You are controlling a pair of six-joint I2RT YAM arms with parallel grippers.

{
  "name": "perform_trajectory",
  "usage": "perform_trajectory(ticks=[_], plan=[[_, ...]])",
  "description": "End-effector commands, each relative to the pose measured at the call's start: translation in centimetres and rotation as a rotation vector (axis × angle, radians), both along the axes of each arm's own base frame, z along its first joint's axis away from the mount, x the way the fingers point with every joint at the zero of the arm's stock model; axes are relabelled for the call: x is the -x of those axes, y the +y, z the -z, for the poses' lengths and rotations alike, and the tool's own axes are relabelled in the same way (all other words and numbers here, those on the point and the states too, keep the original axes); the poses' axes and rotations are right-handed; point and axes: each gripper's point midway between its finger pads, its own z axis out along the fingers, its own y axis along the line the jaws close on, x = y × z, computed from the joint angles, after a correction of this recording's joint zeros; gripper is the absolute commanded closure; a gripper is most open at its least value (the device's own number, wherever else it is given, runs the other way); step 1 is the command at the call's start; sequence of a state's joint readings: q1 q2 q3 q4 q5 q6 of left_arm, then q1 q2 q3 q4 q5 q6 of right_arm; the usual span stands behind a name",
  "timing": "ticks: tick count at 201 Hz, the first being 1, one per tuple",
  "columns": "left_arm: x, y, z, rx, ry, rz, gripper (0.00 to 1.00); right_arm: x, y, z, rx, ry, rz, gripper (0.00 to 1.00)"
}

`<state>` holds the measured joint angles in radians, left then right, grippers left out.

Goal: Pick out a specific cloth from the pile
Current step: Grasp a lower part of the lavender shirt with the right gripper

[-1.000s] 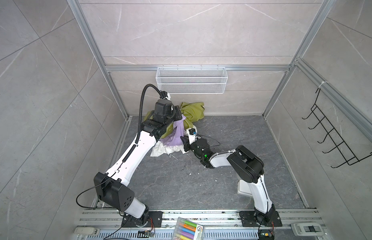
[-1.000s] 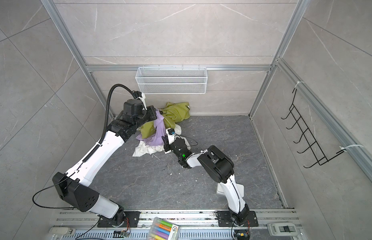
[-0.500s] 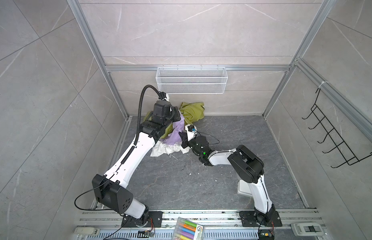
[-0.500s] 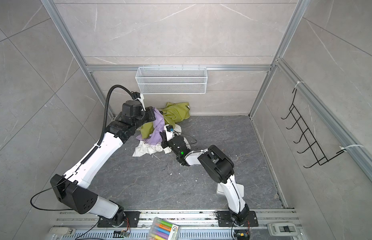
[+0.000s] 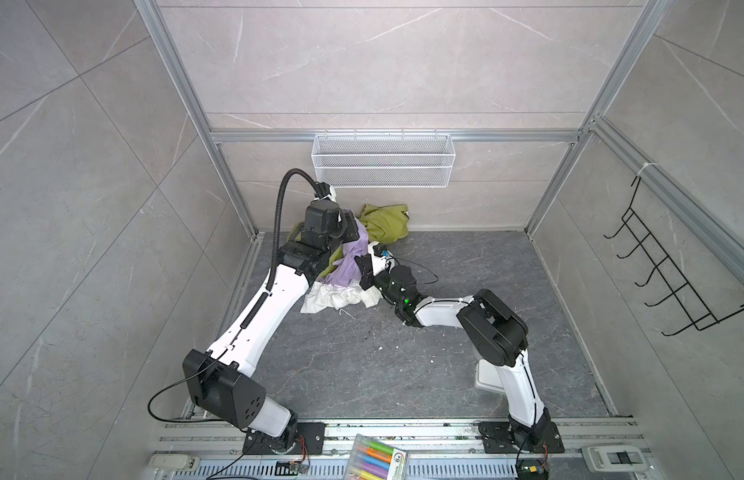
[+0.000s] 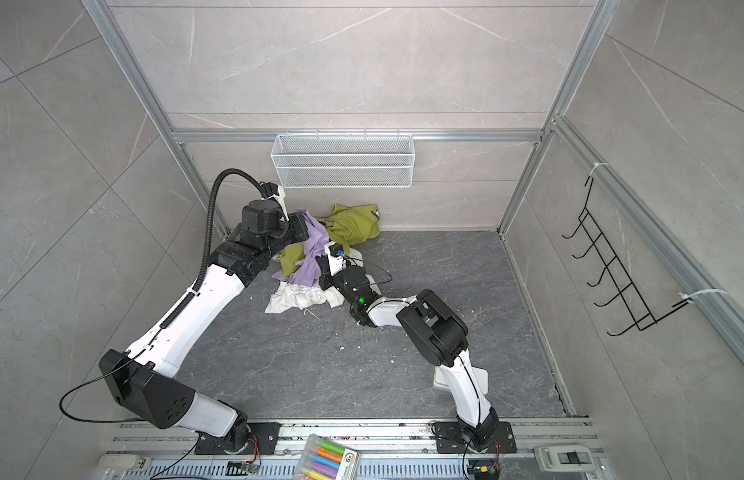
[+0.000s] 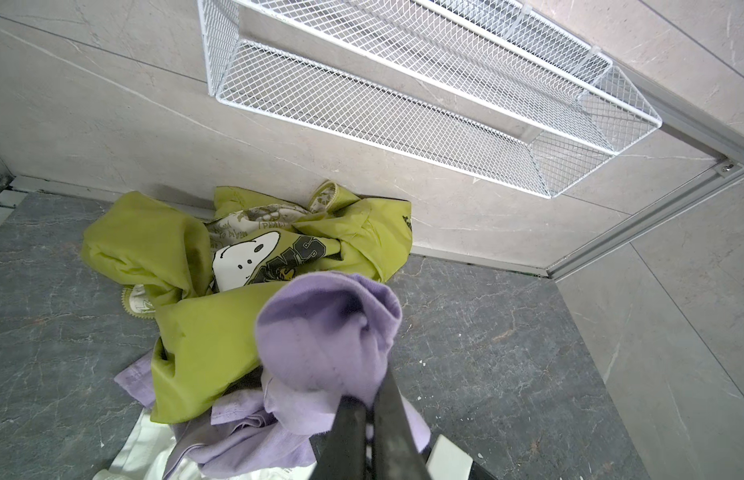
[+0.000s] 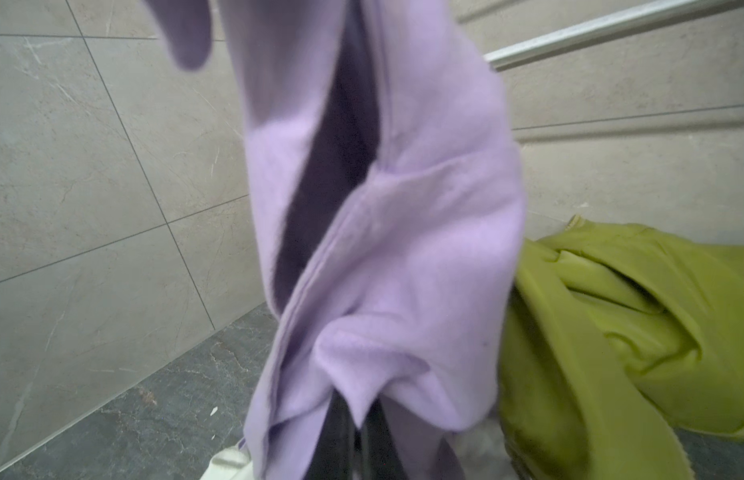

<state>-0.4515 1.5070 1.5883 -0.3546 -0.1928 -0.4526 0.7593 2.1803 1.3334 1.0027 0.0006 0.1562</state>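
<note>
The cloth (image 5: 348,262) is plain lavender and hangs stretched between both grippers above the pile (image 5: 382,224) at the back left of the floor. In both top views my left gripper (image 5: 355,232) holds its upper end, shut on a bunched fold (image 7: 320,332). The left wrist view shows this gripper (image 7: 370,401) pinching the fabric. My right gripper (image 5: 362,266) is lower and shut on a lower fold of the cloth (image 8: 403,249); its closed tips (image 8: 364,415) show in the right wrist view. An olive-green printed garment (image 7: 195,332) and a white garment (image 5: 337,297) lie beneath.
A white wire basket (image 5: 382,166) hangs on the back wall just above the pile. A black hook rack (image 5: 669,274) is on the right wall. A marker pack (image 5: 378,459) lies on the front rail. The left corner post (image 5: 241,208) stands close to the left arm.
My right gripper moved up and left with the hanging lavender cloth. My left gripper moved slightly left, holding the cloth's upper end.
</note>
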Motion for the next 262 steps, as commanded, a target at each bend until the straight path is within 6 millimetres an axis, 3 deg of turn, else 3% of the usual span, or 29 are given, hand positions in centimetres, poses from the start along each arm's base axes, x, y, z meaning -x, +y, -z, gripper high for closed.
perform_trajectory(ticks=[1,147,262], plan=[[0.9,1.3,-5.0,0.026,-0.149,-0.023,1.00,0.4,0.2,-6.0,-0.075,-0.110,-0.005,1.00],[1.0,2.6,-7.5,-0.003,-0.210,-0.044,1.00,1.1,1.0,-11.5,-0.133,-0.185,-0.051,1.00],[1.4,3.1,-9.8,-0.019,-0.265,-0.051,1.00,1.3,1.7,-14.1,-0.165,-0.218,-0.071,1.00]])
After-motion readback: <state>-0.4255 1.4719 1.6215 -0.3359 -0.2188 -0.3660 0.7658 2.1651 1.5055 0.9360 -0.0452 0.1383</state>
